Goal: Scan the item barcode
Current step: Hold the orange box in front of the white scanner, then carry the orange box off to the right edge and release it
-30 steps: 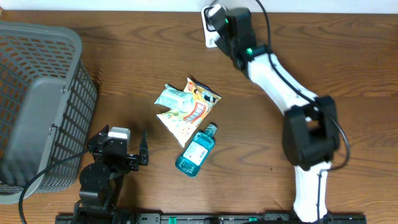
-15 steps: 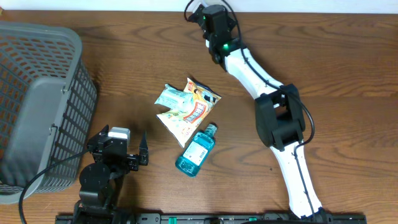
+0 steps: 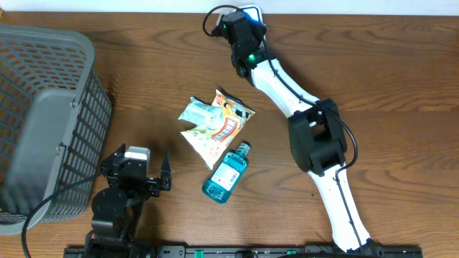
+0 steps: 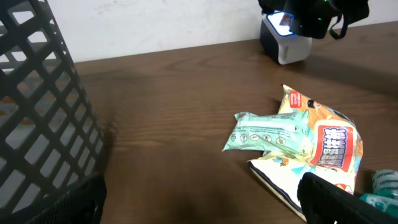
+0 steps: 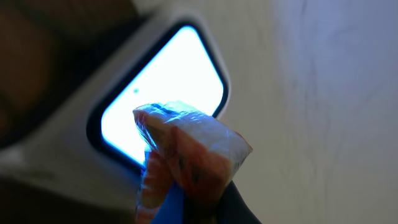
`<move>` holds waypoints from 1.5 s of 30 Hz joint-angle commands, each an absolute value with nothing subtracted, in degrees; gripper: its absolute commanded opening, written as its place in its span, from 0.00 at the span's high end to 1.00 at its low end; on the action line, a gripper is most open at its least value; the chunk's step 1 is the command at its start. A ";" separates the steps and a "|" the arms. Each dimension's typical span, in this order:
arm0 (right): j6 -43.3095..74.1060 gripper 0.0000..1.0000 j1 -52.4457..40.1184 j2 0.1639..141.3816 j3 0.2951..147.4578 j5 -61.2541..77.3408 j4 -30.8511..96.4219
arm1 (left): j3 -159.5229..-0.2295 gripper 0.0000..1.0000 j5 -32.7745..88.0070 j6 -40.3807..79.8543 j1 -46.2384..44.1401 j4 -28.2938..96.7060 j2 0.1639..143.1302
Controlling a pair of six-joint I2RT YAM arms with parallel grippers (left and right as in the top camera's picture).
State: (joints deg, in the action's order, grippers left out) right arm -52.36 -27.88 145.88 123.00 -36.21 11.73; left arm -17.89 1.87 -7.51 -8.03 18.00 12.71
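Observation:
In the right wrist view my right gripper is shut on a small orange and blue crinkly packet. The packet is held close before the scanner's lit white window. Overhead, the right gripper is at the table's back edge and covers most of the white scanner. The left wrist view shows the scanner far off, under the dark right arm. My left gripper stands open and empty at the front left, with bare wood between its fingers.
A grey mesh basket fills the left side. Mid-table lie a colourful snack bag, a pale green packet on its left and a blue bottle just in front. A wall runs behind the table's back edge.
The right arm has swung left along the back edge and now sits over the scanner, still holding the packet. The left arm and the table items have not moved.

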 commanded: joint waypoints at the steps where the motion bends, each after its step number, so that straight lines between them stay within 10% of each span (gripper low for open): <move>1: -54.59 0.99 -26.04 144.59 124.09 -42.28 15.07 | -17.82 0.02 2.57 -7.46 -8.01 17.96 12.60; 17: -17.28 0.99 1.83 137.36 122.96 -38.70 54.94 | -17.82 0.02 2.57 -7.44 -8.01 17.96 12.60; 38: 1.87 0.96 33.91 137.51 122.65 -31.18 65.14 | -17.82 0.02 2.57 -7.46 -8.01 17.96 12.60; 45: 3.16 0.64 38.11 137.51 122.65 -26.04 65.78 | -17.82 0.02 2.57 -7.44 -8.01 17.96 12.60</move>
